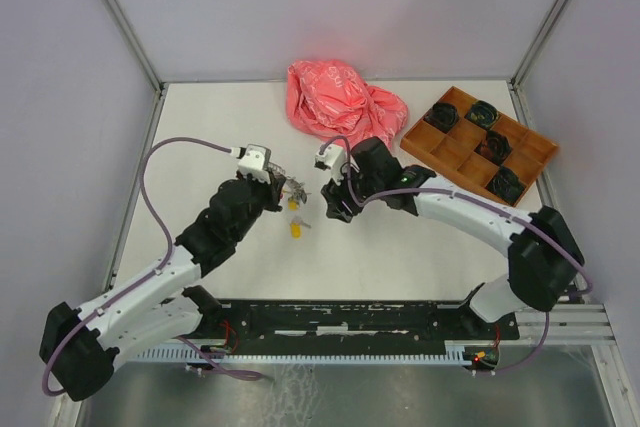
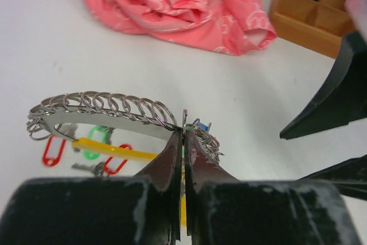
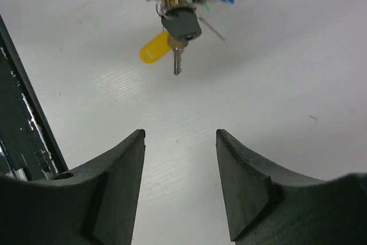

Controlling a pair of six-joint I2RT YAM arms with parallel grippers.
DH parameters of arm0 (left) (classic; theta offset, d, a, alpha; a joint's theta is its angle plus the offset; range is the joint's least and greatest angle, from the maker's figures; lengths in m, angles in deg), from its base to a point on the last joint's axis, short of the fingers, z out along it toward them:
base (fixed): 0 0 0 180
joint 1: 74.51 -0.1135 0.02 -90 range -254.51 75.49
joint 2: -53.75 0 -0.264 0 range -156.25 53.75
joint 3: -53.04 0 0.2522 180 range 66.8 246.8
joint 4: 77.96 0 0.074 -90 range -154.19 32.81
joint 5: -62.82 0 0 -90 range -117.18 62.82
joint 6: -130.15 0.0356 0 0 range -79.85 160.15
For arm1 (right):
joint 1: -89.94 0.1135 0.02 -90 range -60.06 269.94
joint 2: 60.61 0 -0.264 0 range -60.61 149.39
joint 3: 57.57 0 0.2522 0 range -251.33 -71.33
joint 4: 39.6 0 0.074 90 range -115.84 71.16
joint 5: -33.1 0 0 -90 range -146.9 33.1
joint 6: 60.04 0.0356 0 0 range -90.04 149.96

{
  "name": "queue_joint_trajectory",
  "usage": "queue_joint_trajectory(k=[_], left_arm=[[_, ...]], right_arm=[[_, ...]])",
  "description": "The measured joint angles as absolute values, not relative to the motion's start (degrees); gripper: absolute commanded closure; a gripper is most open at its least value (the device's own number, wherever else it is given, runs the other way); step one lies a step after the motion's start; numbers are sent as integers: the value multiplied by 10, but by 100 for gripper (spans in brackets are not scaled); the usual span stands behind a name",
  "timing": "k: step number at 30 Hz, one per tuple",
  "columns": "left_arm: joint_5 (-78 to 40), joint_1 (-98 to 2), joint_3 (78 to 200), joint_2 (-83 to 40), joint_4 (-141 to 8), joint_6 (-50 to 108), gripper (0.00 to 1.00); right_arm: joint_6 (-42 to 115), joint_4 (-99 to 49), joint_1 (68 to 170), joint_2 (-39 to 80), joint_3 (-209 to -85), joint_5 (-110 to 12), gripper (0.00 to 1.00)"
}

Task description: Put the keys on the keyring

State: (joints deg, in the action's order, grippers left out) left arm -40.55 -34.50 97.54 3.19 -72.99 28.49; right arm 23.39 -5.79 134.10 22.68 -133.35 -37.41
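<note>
My left gripper (image 2: 184, 133) is shut on the keyring (image 2: 114, 121), a wide silver ring with a yellow stretch (image 2: 114, 148), held edge-on above the table. Several small wire loops (image 2: 109, 103) are strung along it. Keys with red (image 2: 53, 151) and green (image 2: 94, 142) tags lie on the table beyond it, and a blue tag (image 2: 200, 125) shows at the fingertips. From above, the left gripper (image 1: 285, 187) holds the bunch, and a yellow-tagged key (image 1: 296, 230) lies just below. My right gripper (image 3: 180, 136) is open and empty, short of the yellow-tagged key (image 3: 156, 48) on the table; from above it (image 1: 333, 209) is right of the bunch.
A crumpled pink bag (image 1: 340, 97) lies at the back centre. A wooden compartment tray (image 1: 420, 152) holding black items stands at the back right. A black rail (image 1: 350, 317) runs along the near edge.
</note>
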Motion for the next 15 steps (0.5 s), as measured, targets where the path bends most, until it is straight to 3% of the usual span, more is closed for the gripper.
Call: queue_joint_trajectory(k=[7, 15], left_arm=[[-534, -345, 1060, 56, -515, 233, 97], [-601, -354, 1127, 74, -347, 233, 97]], right_arm=[[279, -149, 1362, 334, -1330, -366, 42], [311, -275, 1392, 453, -1336, -372, 43]])
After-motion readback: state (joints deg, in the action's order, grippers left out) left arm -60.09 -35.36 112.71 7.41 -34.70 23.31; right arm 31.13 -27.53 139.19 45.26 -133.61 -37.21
